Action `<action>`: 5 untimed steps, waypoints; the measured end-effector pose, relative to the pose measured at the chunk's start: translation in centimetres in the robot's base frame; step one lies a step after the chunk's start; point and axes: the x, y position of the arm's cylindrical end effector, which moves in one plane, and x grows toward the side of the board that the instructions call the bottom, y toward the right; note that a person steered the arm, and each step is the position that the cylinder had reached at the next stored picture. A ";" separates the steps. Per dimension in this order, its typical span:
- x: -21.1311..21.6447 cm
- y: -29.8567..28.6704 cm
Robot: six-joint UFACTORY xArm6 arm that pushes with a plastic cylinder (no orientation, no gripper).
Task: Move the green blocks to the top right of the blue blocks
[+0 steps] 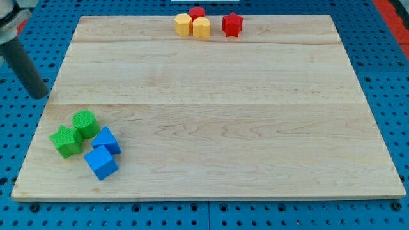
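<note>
Two green blocks sit near the view's bottom left: a round green block [84, 122] and a star-shaped green block [66, 140] just below-left of it. Two blue blocks lie right beside them: a blue triangular block and a blue cube [101, 163] below it. The greens are to the left and upper left of the blues, touching or nearly touching. My tip [39, 94] is the lower end of the dark rod at the view's left, off the board's left edge, above and left of the green blocks.
At the view's top edge of the wooden board [211, 108] stand two yellow blocks [183, 25] [201, 27], a small red block [197, 13] behind them and a red star block [232, 25]. A blue pegboard surface surrounds the board.
</note>
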 end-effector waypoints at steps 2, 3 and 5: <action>15.3 0.6; 13.6 5.6; 7.0 7.1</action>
